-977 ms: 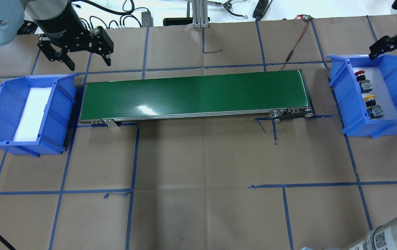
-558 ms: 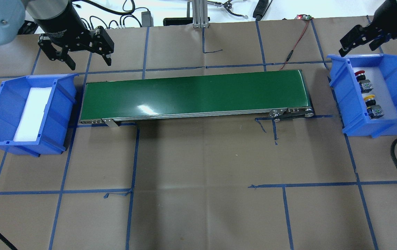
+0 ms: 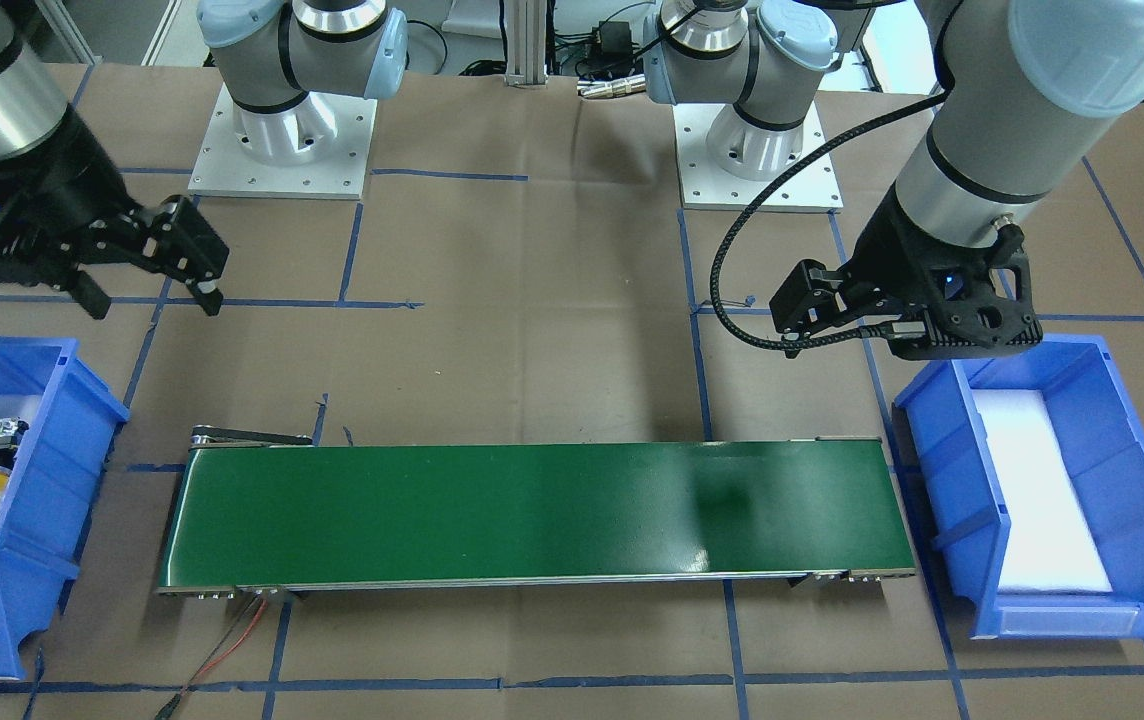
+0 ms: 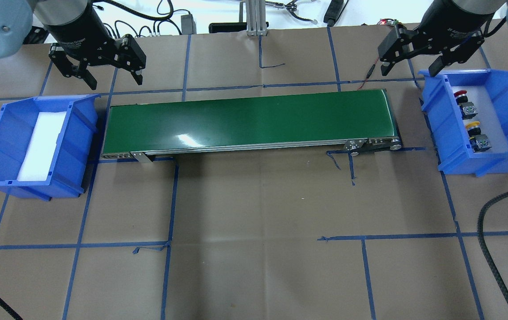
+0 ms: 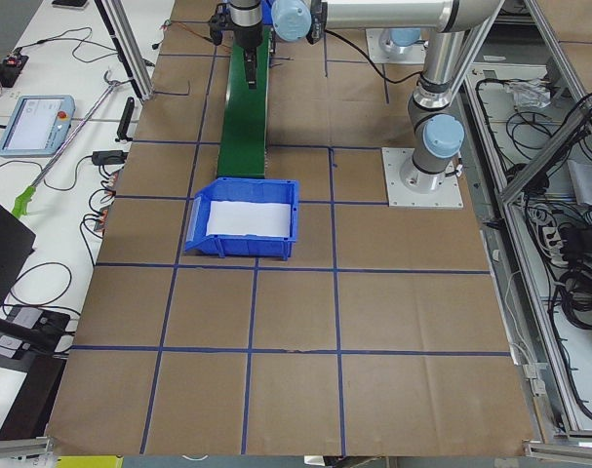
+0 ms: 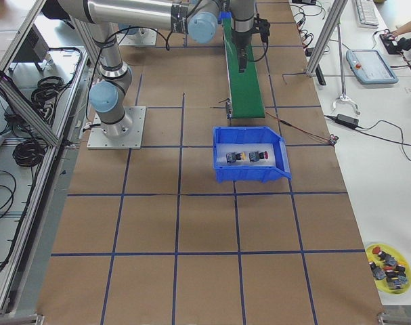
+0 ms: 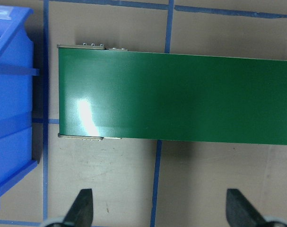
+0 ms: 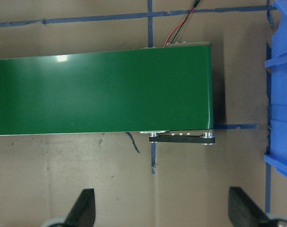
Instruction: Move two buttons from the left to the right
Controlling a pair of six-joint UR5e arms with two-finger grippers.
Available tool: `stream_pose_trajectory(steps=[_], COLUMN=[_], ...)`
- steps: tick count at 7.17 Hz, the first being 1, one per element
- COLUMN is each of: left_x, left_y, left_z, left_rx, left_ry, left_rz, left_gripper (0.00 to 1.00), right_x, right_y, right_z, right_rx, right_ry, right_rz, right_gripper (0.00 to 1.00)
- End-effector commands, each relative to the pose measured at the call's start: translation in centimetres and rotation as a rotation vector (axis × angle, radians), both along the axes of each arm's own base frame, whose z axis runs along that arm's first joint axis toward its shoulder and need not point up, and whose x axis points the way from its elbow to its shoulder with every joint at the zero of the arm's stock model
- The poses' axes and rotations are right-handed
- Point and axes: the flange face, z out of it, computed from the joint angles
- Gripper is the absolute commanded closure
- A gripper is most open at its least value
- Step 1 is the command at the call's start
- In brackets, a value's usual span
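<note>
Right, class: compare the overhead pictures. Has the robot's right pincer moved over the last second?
Yes. The right pincer has swung leftward in the overhead view, along the far rim of the right blue bin, ending past its corner, towards the green conveyor.

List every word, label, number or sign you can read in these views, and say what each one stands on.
No text here reads clearly.
White print on the black body of the left pincer: too blurred to read.
Screen of the teach pendant on the side bench: too small to read.
</note>
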Motion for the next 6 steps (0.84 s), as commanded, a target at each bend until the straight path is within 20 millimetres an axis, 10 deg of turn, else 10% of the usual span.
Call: stream_pose_trajectory(steps=[1, 6], left_x=[0.0, 0.0], left_y=[-0.1, 0.0], left_z=[-0.1, 0.1], left_rx=[0.002, -0.003], left_ry=[0.0, 0.001], left_rz=[-0.011, -0.017], left_gripper=[0.01, 0.0], right_x=[2.3, 4.6], right_y=[3.3, 5.0], right_z=[1.7, 2.0], right_rx=[0.038, 0.053], right_ry=[-0.004, 0.054], right_rz=[-0.005, -0.046], right_gripper=[0.0, 0.0])
